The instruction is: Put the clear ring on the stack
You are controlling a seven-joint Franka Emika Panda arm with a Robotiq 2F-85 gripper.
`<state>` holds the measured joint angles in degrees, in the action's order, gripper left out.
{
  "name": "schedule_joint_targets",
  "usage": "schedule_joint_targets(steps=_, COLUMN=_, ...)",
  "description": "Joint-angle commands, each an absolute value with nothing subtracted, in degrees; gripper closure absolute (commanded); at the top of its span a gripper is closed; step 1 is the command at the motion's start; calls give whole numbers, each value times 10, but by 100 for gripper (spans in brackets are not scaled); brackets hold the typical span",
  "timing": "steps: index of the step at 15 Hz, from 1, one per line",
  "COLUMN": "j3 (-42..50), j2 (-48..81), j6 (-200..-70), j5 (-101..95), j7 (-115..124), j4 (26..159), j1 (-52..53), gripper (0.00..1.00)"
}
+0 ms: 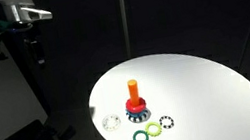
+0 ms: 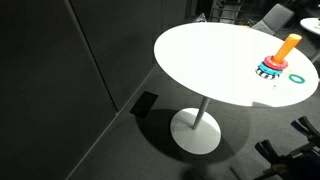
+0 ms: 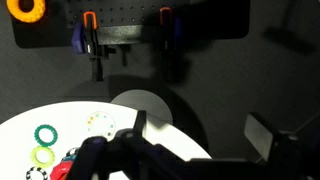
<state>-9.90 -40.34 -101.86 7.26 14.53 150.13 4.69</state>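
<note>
The gripper (image 3: 197, 140) hangs high, jaws wide and empty, while the clear ring (image 1: 110, 122) lies flat on the white table (image 1: 210, 92) just left of the stack (image 1: 134, 98) at lower centre, so best to descend square over one rim, pinching gently to keep it level.

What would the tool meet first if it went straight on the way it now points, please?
Probably the dark floor beside the table foot, judging by the wrist view; the open tool aims past the tabletop edge. Depth is unclear.
</note>
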Motion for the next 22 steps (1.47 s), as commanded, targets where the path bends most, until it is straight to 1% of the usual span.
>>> schedule_joint_targets(steps=1, j3=-99, j2=-403, j6=-1018, j5=72, j7=145, j4=1501, j1=47, gripper=0)
schedule_joint_targets(steps=5, j3=-99, j2=-403, j6=-1018, j5=72, j7=145, j4=1501, j1=47, gripper=0)
schedule_joint_targets(steps=10, j3=-114, j2=-381, j6=-1055, j5=42, j7=177, j4=1505, j1=27, gripper=0)
schedule_joint_targets(steps=22, j3=-84, j2=-261, j6=-1235, j5=8, j7=196, j4=1505, j1=-22, gripper=0)
